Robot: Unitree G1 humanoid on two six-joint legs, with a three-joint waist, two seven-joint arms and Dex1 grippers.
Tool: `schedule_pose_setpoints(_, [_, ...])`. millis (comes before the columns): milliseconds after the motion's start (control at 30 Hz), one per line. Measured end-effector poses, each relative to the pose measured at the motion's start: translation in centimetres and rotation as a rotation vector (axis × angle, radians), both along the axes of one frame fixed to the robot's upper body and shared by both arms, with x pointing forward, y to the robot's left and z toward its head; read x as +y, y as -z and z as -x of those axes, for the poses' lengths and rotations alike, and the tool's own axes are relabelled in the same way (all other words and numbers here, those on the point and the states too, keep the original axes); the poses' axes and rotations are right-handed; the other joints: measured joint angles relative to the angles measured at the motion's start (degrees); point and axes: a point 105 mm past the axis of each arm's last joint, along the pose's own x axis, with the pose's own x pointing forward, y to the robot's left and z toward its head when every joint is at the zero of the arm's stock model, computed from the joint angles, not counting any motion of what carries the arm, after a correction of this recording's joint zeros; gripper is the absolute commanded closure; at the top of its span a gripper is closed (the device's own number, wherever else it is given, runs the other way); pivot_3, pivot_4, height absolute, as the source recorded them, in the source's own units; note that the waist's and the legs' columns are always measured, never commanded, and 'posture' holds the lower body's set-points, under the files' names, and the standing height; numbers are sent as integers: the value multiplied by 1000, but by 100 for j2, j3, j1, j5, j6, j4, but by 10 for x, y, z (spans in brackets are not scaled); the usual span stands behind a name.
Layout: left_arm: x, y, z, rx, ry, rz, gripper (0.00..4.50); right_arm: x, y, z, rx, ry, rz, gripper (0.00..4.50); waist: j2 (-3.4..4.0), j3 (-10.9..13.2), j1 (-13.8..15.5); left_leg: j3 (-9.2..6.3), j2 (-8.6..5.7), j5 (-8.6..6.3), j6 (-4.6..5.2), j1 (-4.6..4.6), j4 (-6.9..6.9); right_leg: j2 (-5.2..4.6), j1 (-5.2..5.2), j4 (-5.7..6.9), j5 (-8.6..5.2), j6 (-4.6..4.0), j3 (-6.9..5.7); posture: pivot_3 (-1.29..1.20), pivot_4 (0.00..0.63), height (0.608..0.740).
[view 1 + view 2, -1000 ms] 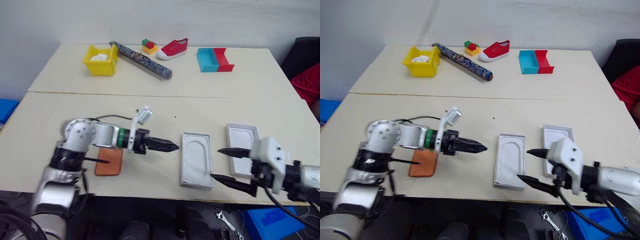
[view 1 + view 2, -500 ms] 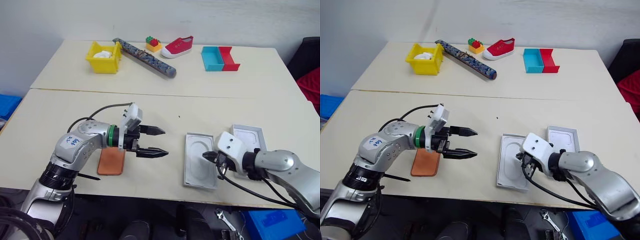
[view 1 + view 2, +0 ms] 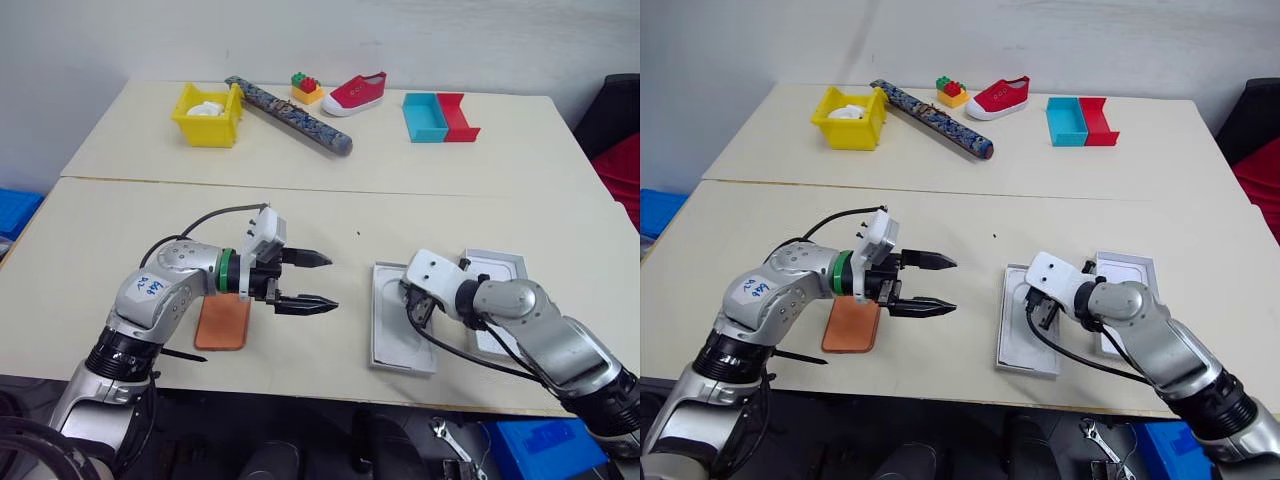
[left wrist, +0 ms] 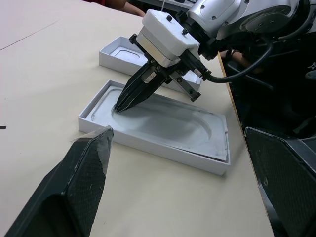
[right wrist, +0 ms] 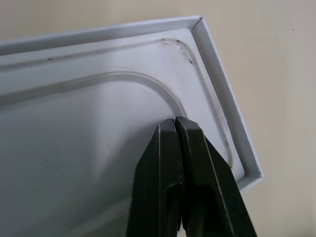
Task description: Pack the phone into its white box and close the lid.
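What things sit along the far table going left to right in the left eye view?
Yellow bin → dark patterned tube → toy brick stack → red shoe → blue tray → red tray.

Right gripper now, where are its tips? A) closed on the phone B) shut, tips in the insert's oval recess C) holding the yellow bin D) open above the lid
B: the right gripper has its fingers pressed together with the tips down at the recess edge of the insert, which sits in the white box; the phone lies apart, near the left arm.
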Motion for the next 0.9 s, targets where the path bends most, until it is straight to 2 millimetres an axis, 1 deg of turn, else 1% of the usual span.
schedule_pose_setpoints(100, [-3, 0, 0, 1, 4, 7, 0, 3, 0, 0, 1, -5, -13, 4466, 0, 0, -6, 0, 1, 0, 0, 0, 0, 1, 0, 1, 0, 0, 0, 0, 150, 740])
schedule_pose_setpoints(300, [-4, 1, 0, 9, 6, 8, 0, -1, 0, -5, -27, 4, 5, 4466, 0, 0, -15, 0, 1, 0, 0, 0, 0, 1, 0, 6, 0, -1, 0, 0, 150, 740])
schedule_pose_setpoints(400, [-5, 2, 0, 12, 6, 7, 0, -4, -4, -3, -7, 5, -31, 4466, 0, 0, -16, -1, 1, 0, 0, 0, 0, 1, 0, 6, 1, -1, 0, 0, 150, 740])
schedule_pose_setpoints(433, [-5, 2, 1, 14, 7, 7, 0, -3, -7, 1, 12, -1, -68, 4466, 0, 0, -9, -5, 2, 0, 0, -3, 0, 1, 0, 5, 1, -1, -3, 0, 150, 740])
schedule_pose_setpoints(467, [-4, 2, 1, 19, 8, 5, 0, 0, -12, 10, 41, -23, -126, 4466, 0, 0, 2, -12, 3, 0, 0, -6, 0, 1, 0, 3, 1, -1, -7, 0, 150, 740])
schedule_pose_setpoints(533, [-3, 5, 3, 27, 15, 0, 0, 10, -22, 34, 94, -98, -221, 4466, 0, 0, 13, -22, 3, 0, 0, -10, -2, 1, 0, -3, 1, -1, -14, 0, 150, 740])
schedule_pose_setpoints(600, [-3, 7, 7, 31, 26, -5, 0, 17, -27, 56, 141, -165, -259, 4466, 0, 0, 12, -21, 0, -1, 2, -12, -1, -1, 1, -3, 1, 0, -14, 0, 150, 740])
schedule_pose_setpoints(700, [-2, 9, 10, 36, 37, -11, 0, 10, -15, 81, 238, -186, -223, 4466, 0, 0, 31, -22, -1, -2, 4, -9, 1, -4, 8, -5, 1, 1, -16, 0, 150, 740])
schedule_pose_setpoints(767, [-1, 10, 10, 37, 39, -17, 0, 5, -5, 89, 282, -174, -198, 4466, -1, 0, 27, -21, -1, -2, 4, -7, 4, -4, 11, -5, 2, 1, -15, 0, 150, 740])
schedule_pose_setpoints(900, [-1, 11, 12, 33, 52, -26, 0, -3, 12, 86, 280, -135, -138, 4466, -1, -1, -8, -13, 1, -2, 4, 4, 5, -2, 11, -7, 1, 1, -7, 0, 150, 740])
